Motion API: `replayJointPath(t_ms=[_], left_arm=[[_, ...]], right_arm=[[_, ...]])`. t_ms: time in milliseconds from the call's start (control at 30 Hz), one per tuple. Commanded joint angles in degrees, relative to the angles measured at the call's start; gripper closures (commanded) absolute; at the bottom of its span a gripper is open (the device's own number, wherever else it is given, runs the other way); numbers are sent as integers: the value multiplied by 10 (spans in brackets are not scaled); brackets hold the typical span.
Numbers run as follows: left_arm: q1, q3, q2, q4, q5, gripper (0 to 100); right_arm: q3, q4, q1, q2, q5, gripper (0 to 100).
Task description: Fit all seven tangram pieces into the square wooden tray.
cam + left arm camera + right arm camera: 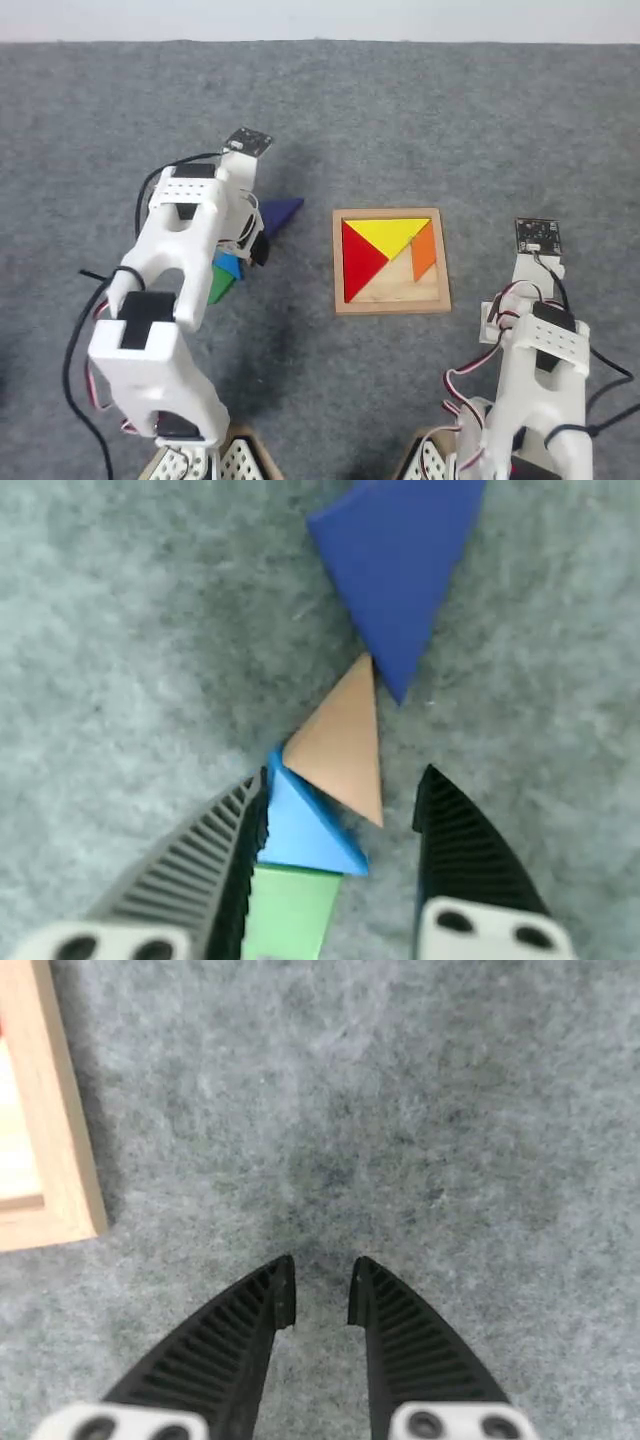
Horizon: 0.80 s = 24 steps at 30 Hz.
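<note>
Nearest the lens in the high view we find both arms. The left arm [170,250] leans out over a cluster of loose pieces, and the right arm [540,370] stands near the lower right corner of the square wooden tray [390,304]. The tray lies flat on the grey bench [450,120], between the arms. We record three pieces seated in it: a yellow triangle [385,233] along the far edge, a red triangle [360,265] on the left, and an orange piece [424,250] on the right. Bare wood shows along the tray's near side. Outside the tray, a dark blue triangle [282,212], a light blue piece [228,265] and a green piece [220,285] lie beside the left arm.

From the left wrist view we note the left hand [346,776] low over the bench with its jaws wide apart. A tan triangle [340,745] lies between them. One finger sits against the light blue piece, which touches the tan triangle and overlaps the green piece. The dark blue triangle lies beyond, its point just beside the tan triangle's tip.

From the right wrist view we note the right hand [321,1275] over bare bench, its jaws narrowly parted with nothing between them. A corner of the tray sits well apart from it.
</note>
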Motion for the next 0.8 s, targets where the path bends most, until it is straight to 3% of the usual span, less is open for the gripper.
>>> replayJointPath(t_ms=[0, 333, 500, 767], left_arm=[[2, -26, 1, -33, -7, 776], [30, -29, 33, -50, -10, 785], [30, -27, 34, -25, -11, 878], [31, -28, 32, -8, -26, 924]], right_arm=[[-3, -12, 7, -19, 4, 890], [-3, -13, 7, -19, 4, 890], [-3, -13, 7, -19, 4, 890], [-3, -13, 7, -19, 4, 890]])
